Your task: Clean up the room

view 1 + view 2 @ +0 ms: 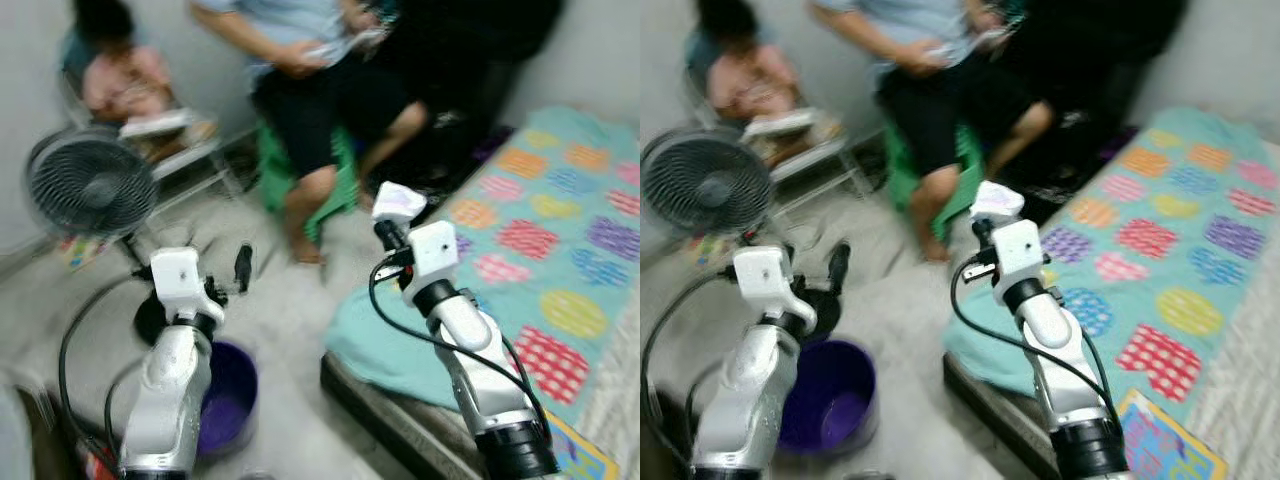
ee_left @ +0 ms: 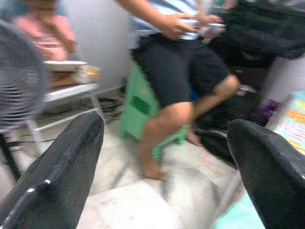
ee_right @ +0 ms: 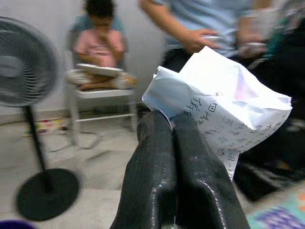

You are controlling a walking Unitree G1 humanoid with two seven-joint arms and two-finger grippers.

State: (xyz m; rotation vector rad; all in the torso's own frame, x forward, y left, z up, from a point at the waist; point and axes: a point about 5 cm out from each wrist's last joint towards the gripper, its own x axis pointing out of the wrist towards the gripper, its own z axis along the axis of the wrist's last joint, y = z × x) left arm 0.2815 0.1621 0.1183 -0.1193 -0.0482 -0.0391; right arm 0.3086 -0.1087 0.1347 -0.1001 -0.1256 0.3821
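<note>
Pinched between the closed fingers of the right gripper [image 3: 174,124], a crumpled paper [image 3: 224,107] was held near the mattress edge [image 1: 400,350]; the left gripper [image 2: 164,157] was spread wide.

We find dark handwritten characters, seemingly Chinese, on the crumpled white paper [image 3: 224,102] pinched between the closed fingers of the right gripper [image 3: 172,125]. They run in lines toward the sheet's 5 o'clock edge, blurred, so we cannot read individual characters with confidence. We find no other legible text, label or number.
</note>
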